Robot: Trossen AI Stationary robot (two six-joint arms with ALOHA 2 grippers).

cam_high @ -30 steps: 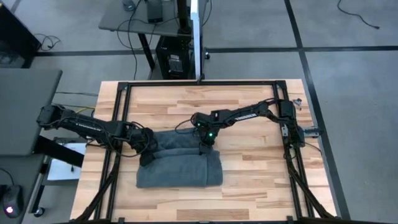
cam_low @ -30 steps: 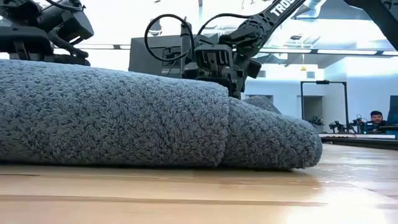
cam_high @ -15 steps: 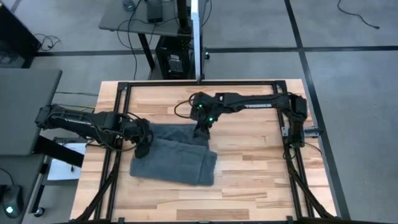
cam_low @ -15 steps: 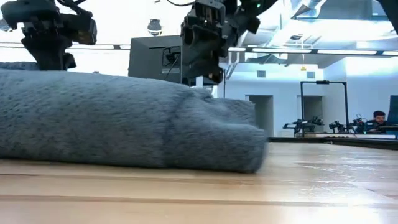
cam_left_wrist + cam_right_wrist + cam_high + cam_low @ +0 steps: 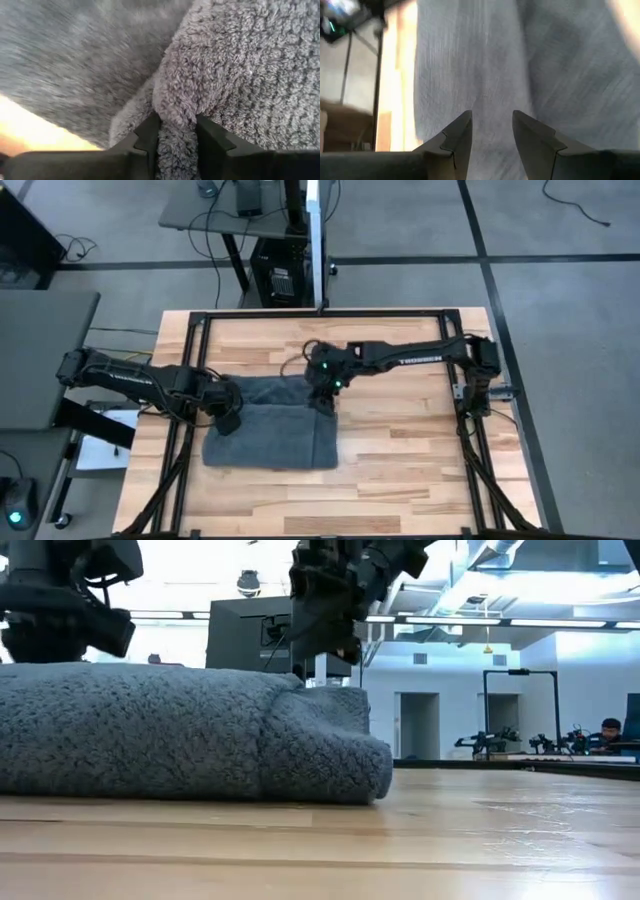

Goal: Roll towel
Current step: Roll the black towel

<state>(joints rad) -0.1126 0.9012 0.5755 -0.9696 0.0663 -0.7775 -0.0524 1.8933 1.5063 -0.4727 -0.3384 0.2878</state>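
Observation:
The dark grey towel lies folded in thick layers on the wooden table, left of the middle; in the low view it is a thick mound with a rounded right end. No white tag shows. My left gripper is at the towel's left edge, shut on a ridge of cloth. My right gripper is open over the towel's far right corner; its fingers stand apart with the towel beyond them. In the low view it hangs just above the towel's top. My left gripper pinches a raised ridge of terry cloth between its two fingers, at the towel's left edge. The ridge looks like a fold of more than one layer. The towel stays on the table. My right gripper: I cannot tell whether its fingertips touch the towel's top.
A black frame runs round the table, with rails down the left and right sides. Bare wood lies right of the towel and along the near edge. A person sits far back in the room.
The towel has slid toward the table's left edge, and its right end has drawn in. My right gripper has risen from low behind the towel to above its top and gone toward the far edge. My left gripper has shifted slightly left with the cloth.

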